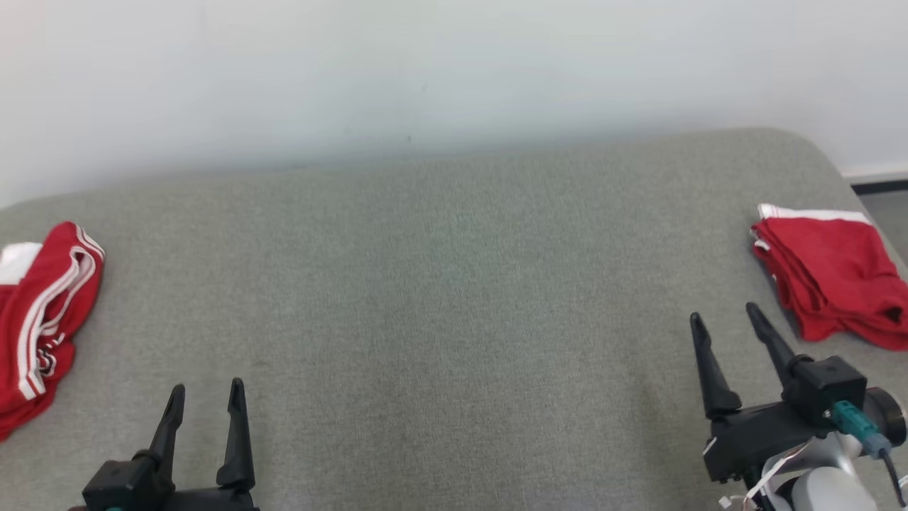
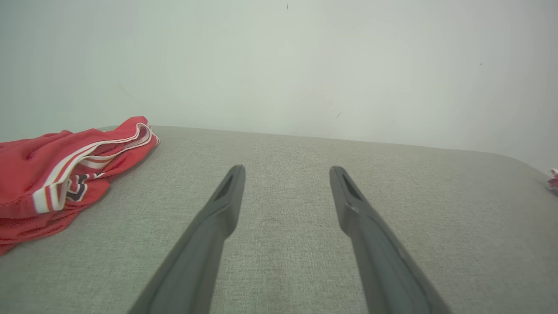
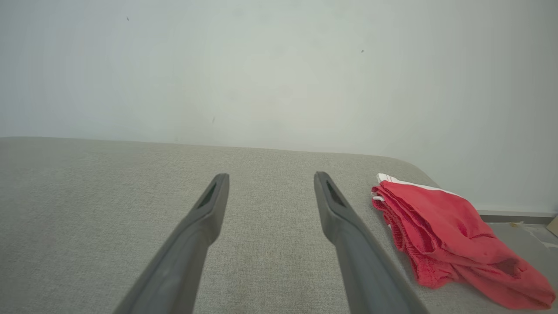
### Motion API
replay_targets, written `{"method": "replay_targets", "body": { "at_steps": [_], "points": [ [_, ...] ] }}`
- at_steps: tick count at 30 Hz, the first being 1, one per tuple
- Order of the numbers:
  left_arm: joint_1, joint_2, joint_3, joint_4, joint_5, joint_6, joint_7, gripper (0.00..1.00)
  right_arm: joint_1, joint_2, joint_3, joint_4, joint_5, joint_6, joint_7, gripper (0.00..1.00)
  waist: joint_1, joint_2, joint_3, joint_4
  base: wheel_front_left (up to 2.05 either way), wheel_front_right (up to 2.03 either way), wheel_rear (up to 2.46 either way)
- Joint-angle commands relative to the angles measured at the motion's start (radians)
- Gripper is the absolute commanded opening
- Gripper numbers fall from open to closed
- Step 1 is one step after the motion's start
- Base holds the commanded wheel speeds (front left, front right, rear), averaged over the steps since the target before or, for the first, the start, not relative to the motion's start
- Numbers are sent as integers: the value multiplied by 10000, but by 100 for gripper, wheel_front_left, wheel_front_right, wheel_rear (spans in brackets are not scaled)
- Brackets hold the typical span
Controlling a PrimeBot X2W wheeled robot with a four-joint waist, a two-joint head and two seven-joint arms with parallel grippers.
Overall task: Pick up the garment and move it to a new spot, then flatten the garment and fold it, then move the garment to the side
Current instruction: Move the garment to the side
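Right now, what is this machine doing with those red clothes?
Nothing is being handled. The robot's left jaws and right jaws both stand open and empty over the grey padded surface. A rumpled red garment with white stripes lies at its left, not yet folded. A folded red garment sits at its right, apart from the right jaws. The rumpled one probably comes next.

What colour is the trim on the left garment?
White trim on the red left garment; clearest in left wrist view.
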State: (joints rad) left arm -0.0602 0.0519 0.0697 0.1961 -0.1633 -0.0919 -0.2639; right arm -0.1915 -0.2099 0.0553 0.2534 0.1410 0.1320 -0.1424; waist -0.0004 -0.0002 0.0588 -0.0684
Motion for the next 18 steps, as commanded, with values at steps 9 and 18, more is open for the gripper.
{"method": "replay_targets", "body": {
  "at_steps": [9,18],
  "points": [
    [443,-16,99,431,-280,218,-6,100,271,615,305,574,70,-27,-255,100,4,2,-984,128,0,0,0],
    [261,-16,32,603,-449,438,-6,100,73,741,371,1179,88,-27,-455,100,4,2,-975,79,0,0,0]
  ]
}}
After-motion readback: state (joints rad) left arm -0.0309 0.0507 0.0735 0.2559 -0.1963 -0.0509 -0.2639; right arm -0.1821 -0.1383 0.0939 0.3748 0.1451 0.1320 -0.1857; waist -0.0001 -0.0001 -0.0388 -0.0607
